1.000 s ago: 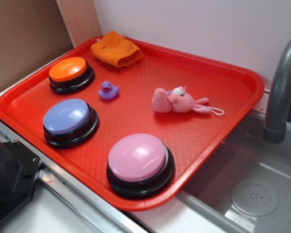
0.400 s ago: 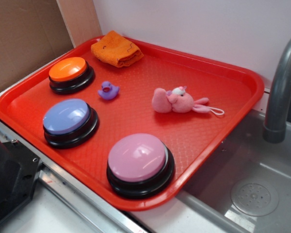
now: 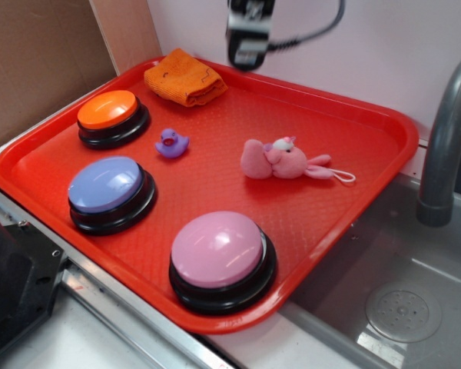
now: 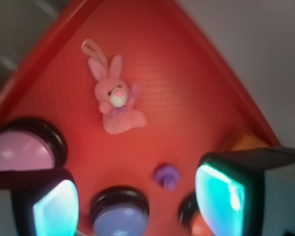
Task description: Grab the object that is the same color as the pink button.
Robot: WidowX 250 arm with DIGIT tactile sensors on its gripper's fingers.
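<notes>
Pink bunny (image 4: 116,101) lies on its side on the red tray (image 3: 353,200), ahead of the pincer (image 4: 132,196) and well below it, nothing touching it. Pincer hangs high with jaws spread wide and empty, presumably to survey first. Pink button (image 4: 20,150) sits to one side; purple duck (image 4: 166,177) lies nearer.

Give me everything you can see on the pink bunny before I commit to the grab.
The pink bunny is a small plush toy, soft and fuzzy-looking, with a white muzzle, two long floppy ears and a white string loop past the ears. It lies flat near the middle of the red tray, ears toward the sink side. Only the tray touches it; the gripper is open, well above it, and the purple duck sits apart.
</notes>
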